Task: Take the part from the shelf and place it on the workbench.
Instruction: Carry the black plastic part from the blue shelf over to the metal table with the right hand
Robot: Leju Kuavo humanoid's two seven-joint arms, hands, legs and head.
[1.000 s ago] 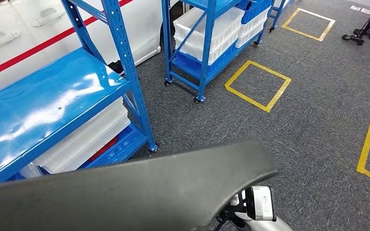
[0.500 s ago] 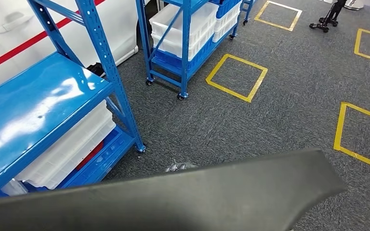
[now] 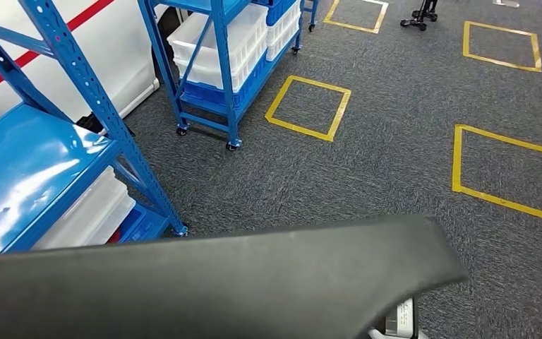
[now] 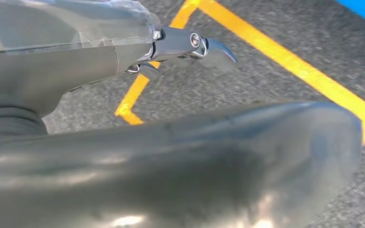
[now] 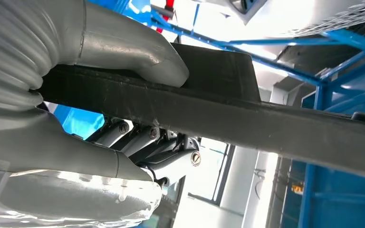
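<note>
Since the frame half a second ago, the whole head view has shifted: the camera has turned, so the near blue shelf (image 3: 39, 159) now sits further toward the left edge and the wheeled blue rack (image 3: 215, 56) has slid from upper centre toward upper left. More yellow floor squares (image 3: 309, 107) are in sight across the grey carpet (image 3: 395, 169). This is a change of view, not a move of the furniture.

The part (image 3: 205, 286), a long dark grey panel, spans the lower third of the head view from the left edge to a rounded end at lower right. Its end reaches less far right than before.

Right hand (image 5: 100, 109): closed on the part, thumb (image 5: 133, 52) pressed on one face, darker fingers (image 5: 142, 142) curled against the other. Left hand (image 4: 171, 47): its fingers lie beside the part's broad surface at upper centre of the left wrist view; it is open and does not grip the part.

Surroundings: white bins (image 3: 219, 39) on the rack at upper left, white trays (image 3: 88, 212) under the near shelf at lower left, a black wheeled stand (image 3: 420, 18) at the top edge. The part hides the floor directly ahead.
</note>
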